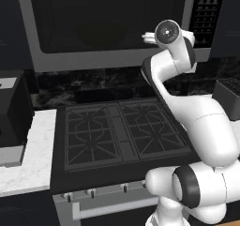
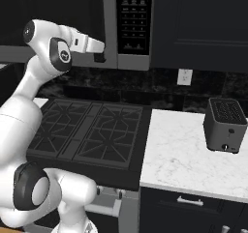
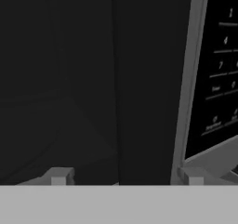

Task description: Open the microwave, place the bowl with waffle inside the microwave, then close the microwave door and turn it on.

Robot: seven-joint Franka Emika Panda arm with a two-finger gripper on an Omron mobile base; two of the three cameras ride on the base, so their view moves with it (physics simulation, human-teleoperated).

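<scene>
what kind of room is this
A home kitchen, rendered: a gas stove with grates sits under a mounted microwave, and a toaster stands on the marble counter.

On the microwave's [image 3: 116, 79] black button panel [image 3: 218, 74] we can read the white digits 1, 4 and 7 in a column. We cannot make out the small wording on the lower buttons.

Dim, flat rendered light; soft, slightly blurry, no glare.
</scene>
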